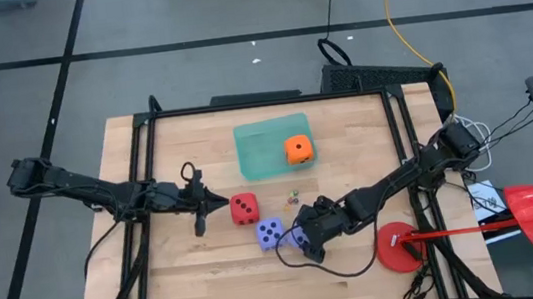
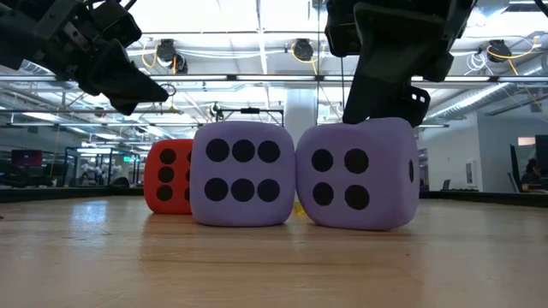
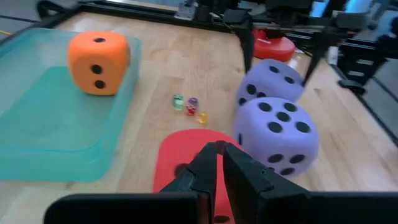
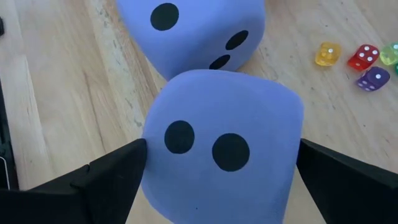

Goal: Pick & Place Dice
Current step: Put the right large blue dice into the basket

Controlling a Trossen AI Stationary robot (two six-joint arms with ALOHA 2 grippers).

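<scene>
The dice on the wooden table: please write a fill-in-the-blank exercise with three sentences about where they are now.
1. The orange foam die sits in the translucent ____ tray.
2. The right gripper's fingers stand on either side of a ____ foam die.
3. The left gripper is beside the ____ foam die, its fingers closed on nothing.

Missing words: teal; purple; red

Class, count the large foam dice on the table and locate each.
4: orange die in the teal tray; red die mid-table; one purple die beside it; another between the right gripper's fingers.
</scene>
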